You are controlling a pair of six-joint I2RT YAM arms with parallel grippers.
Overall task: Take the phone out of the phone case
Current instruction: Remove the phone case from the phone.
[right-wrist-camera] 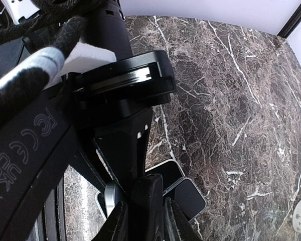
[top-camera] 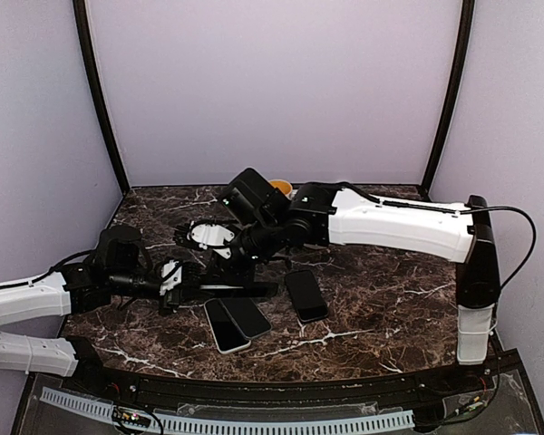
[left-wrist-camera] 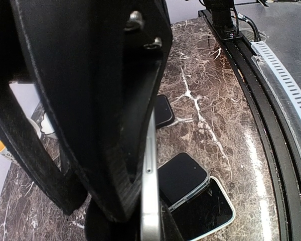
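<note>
left end effector [top-camera: 183, 279] clamped tight on the silver-edged slim phone in its black case [top-camera: 254, 290], held just above the dark marble worktop [top-camera: 390, 308]; right end effector [top-camera: 234, 257] still part open around that case from the far side, loose black slab phone [top-camera: 306, 294] lying flat nearby.

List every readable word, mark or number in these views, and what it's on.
"FC": black housing, right wrist view.
"CE": same housing.
"UK CA": same housing, near the frame edge, less sure.
Phones: nothing readable.
</note>
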